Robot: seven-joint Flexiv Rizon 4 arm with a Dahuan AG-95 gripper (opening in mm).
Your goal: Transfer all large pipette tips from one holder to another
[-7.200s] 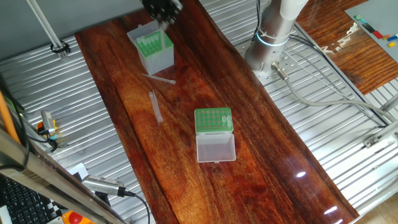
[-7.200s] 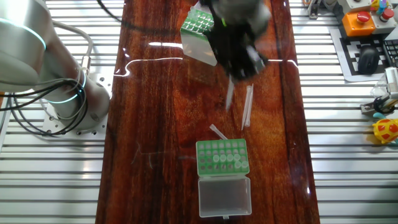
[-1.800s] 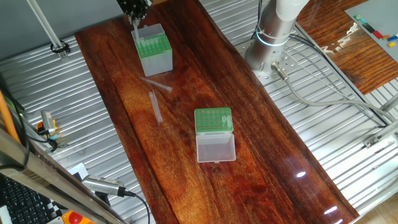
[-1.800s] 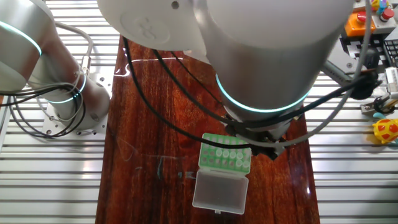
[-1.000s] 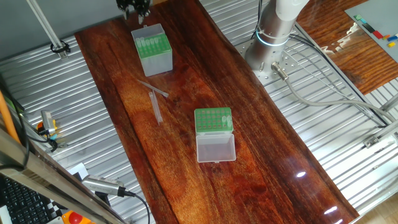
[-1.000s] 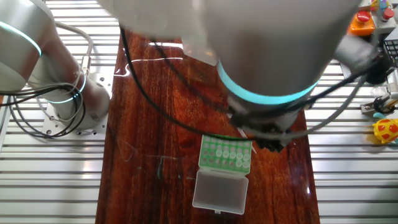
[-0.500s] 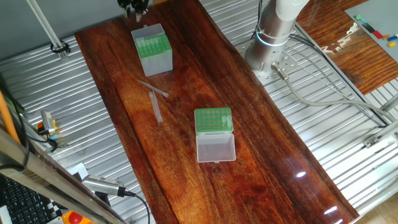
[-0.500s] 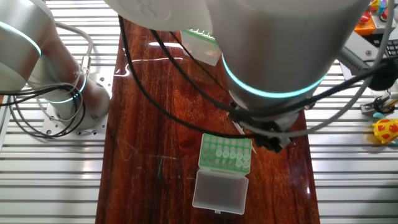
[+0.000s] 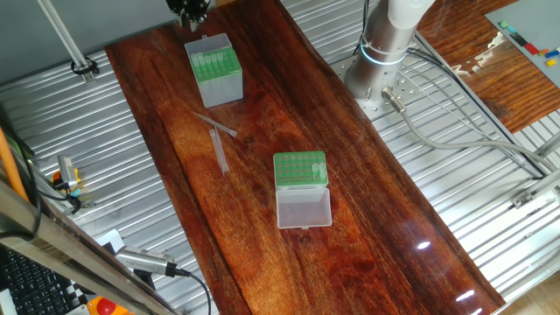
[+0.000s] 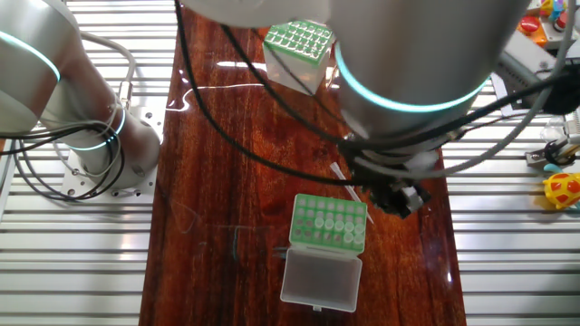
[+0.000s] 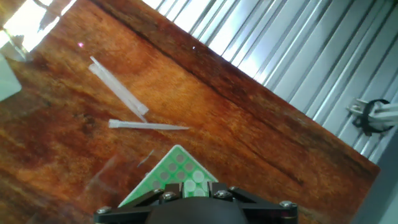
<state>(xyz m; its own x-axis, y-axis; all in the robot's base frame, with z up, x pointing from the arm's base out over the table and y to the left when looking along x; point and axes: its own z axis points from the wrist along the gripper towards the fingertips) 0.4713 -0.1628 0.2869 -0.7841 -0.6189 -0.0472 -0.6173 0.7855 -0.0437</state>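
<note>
Task status: partly done, by judgement. The tall translucent box point(image 9: 215, 68), at the far end of the worktop point(image 9: 367, 192), carries several pale tips in its green insert point(image 10: 299, 38); exact count not readable. The low green rack point(image 9: 300, 169), lid point(image 9: 304, 208) folded open toward the near end, shows approx. one row of pipette tips point(image 10: 332, 225) remaining in its holes. Three loose tips point(image 9: 217, 140) lie flat on the worktop between the two holders, one crossing near the others' ends; these also need recovery.

The gripper point(image 9: 190, 9) sits above the tall box, just beyond its far edge. Fingers: open/closed state cannot be told; hand view shows only the gripper body, no tip visible in it.
</note>
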